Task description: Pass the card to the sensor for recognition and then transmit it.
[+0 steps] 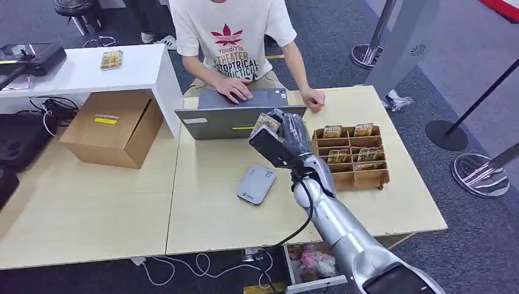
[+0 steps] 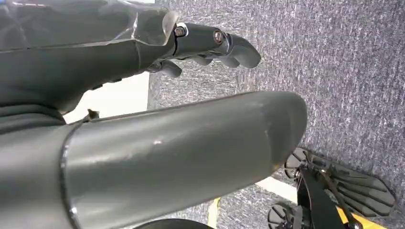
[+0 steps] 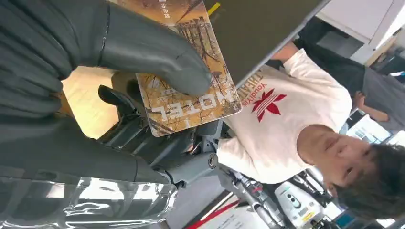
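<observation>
At the far left of the head view a white side table point(image 1: 85, 72) carries a single card point(image 1: 111, 59), and a cardboard box point(image 1: 113, 127) sits just below it on the pale wooden bench point(image 1: 85, 208). Further right, a grey laptop point(image 1: 235, 114) stands open at the back edge of the bench, with a person in a white T-shirt point(image 1: 235, 43) seated behind it, one hand on the keys. In front of the laptop a small grey sensor point(image 1: 256, 183) lies flat on the bench. The right robot hand point(image 1: 283, 136) is raised above the bench between the sensor and the laptop, its thumb point(image 3: 153, 47) pressing a brown hotel card point(image 3: 188, 98) against the darker fingers beneath, so the card is clamped and lifted, well clear of the sensor. To its right a wooden card rack point(image 1: 352, 156) holds more cards in several compartments. The left robot hand point(image 2: 210, 45) hangs over grey carpet, its fingers curled loosely with nothing between them; I cannot tell whether they are fully closed.
</observation>
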Motion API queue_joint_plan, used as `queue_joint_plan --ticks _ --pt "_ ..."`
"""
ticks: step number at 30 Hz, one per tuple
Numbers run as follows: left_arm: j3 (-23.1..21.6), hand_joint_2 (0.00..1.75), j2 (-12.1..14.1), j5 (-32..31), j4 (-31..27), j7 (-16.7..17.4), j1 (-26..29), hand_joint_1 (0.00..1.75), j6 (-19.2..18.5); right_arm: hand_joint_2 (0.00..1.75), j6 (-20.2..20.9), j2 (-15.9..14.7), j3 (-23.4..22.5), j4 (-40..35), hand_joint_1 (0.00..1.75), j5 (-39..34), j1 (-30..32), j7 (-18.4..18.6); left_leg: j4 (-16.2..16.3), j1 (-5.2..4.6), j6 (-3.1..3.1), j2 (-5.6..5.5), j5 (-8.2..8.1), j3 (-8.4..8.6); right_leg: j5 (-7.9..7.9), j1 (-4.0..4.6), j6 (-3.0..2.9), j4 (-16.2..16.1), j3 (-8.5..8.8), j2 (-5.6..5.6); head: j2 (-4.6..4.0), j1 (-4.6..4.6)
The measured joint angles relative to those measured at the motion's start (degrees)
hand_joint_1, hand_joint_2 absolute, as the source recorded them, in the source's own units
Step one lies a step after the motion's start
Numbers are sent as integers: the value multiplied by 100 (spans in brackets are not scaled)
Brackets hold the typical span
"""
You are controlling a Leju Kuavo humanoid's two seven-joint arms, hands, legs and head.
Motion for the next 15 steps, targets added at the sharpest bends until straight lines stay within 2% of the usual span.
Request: queue_joint_plan --ticks 9,15 --pt "0 0 15 -50 0 35 -1 0 4 175 941 -68 354 13 175 -626 85 70 0 0 0 1 0 0 0 0 0 0 -1 0 0 0" --pt "-4 0 18 -159 0 -33 0 0 -81 175 995 -142 542 144 175 -720 196 85 0 0 0 0 0 0 0 0 0 -1 -1 0 0 0"
